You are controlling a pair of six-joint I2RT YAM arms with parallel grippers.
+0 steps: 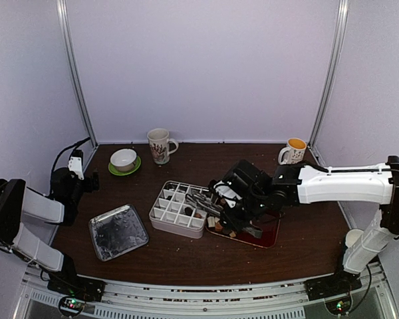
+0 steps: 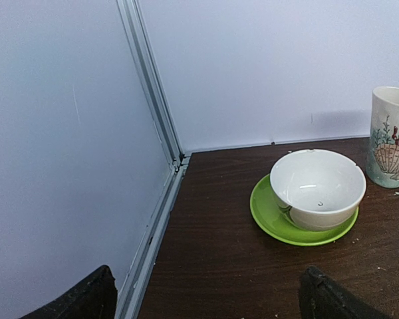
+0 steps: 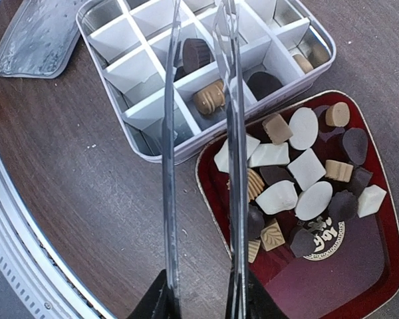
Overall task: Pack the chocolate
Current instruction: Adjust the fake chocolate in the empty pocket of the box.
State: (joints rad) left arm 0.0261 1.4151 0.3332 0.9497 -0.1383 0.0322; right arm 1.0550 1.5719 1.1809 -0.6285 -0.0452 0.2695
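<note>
Many small pieces of chocolate, white, tan and dark, lie in a red tray. A few more sit in cells of the white divided box: tan ones and dark ones. My right gripper is shut on long metal tongs, whose arms reach over the box. A dark cup-shaped piece shows between the arms; I cannot tell whether they touch it. From above, the right gripper hangs over the tray. My left gripper stands open at the far left, holding nothing.
A metal lid lies left of the box. A white bowl on a green saucer and a shell-patterned mug stand at the back left. A yellow-lined mug stands at the back right. Walls close in the table.
</note>
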